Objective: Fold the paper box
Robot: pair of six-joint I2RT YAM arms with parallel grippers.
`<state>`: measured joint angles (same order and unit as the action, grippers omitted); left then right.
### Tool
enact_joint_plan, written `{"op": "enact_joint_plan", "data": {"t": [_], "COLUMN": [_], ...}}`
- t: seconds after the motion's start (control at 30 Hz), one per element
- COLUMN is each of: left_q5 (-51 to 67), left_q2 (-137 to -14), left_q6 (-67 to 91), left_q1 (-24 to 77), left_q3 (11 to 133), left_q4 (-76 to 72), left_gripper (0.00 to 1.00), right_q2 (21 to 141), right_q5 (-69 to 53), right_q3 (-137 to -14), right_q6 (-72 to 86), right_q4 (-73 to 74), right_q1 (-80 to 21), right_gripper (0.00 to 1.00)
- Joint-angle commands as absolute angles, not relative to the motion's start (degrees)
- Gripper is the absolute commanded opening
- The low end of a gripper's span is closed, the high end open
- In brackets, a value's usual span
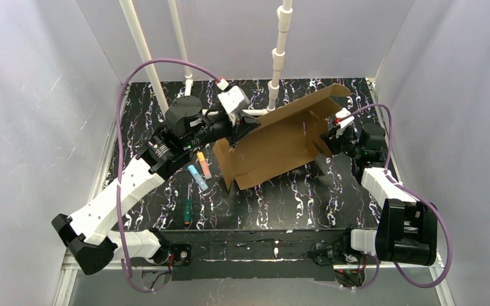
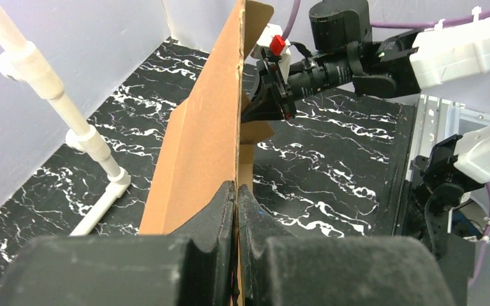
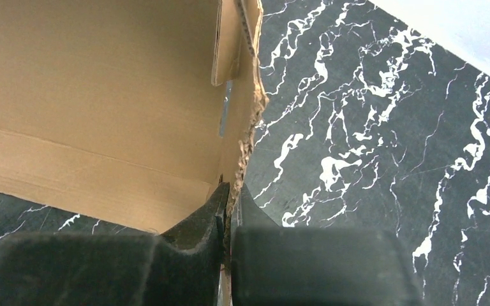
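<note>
So the left gripper [image 1: 235, 137] is pinched tight on the box [image 1: 274, 137] at its left edge. The cardboard sits tilted up between both arms, over the middle of the table [image 1: 281, 204], partly folded. The right gripper [image 1: 330, 141] is clamped on the opposite edge, wall squeezed between its fingers [image 3: 194, 223].

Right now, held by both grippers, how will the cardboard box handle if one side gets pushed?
Probably light: two thin edge pinches, left gripper and right gripper, hold the box up tilted. Likely stiff across its flat panels, but apt to hinge at the creases. The pinched edge looks ragged, so it may tear.
</note>
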<state>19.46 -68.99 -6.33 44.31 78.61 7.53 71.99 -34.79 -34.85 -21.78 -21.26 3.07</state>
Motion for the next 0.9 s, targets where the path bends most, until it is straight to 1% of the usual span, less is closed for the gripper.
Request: {"op": "enact_joint_plan", "data": {"t": [0.0,0.13,0.33,0.53,0.67,0.87], "left_q5": [17.1,15.0,15.5,20.1,23.9,25.5], "left_q2": [-67.6,-67.8,-69.3,-71.1,-73.5,-76.7], "left_q6": [-0.6,4.2,10.3,15.9,16.4,18.5], "left_q1": [44.6,44.5,42.4,35.5,34.5,33.1], "left_q3": [78.4,79.9,83.6,85.0,87.5,90.8], "left_q4": [5.9,8.2,12.9,14.1,15.7,18.6], "left_gripper": [0.0,0.0,0.0,0.0,0.0,0.0], "right_q2": [71.0,71.4,71.1,71.2,71.6,72.0], "right_q5": [-38.7,-40.3,-41.1,-41.8,-42.2,-42.7], "right_q3": [-32.3,-31.4,-31.1,-31.2,-31.3,-31.0], "right_q6": [-19.5,-19.1,-19.1,-19.2,-19.3,-19.7], "right_q4": [-28.8,-30.6,-31.0,-31.0,-31.4,-32.4], "right_q1": [4.0,4.8,5.4,5.6,5.5,5.5], "right_gripper": [0.12,0.12,0.11,0.11,0.1,0.09]}}
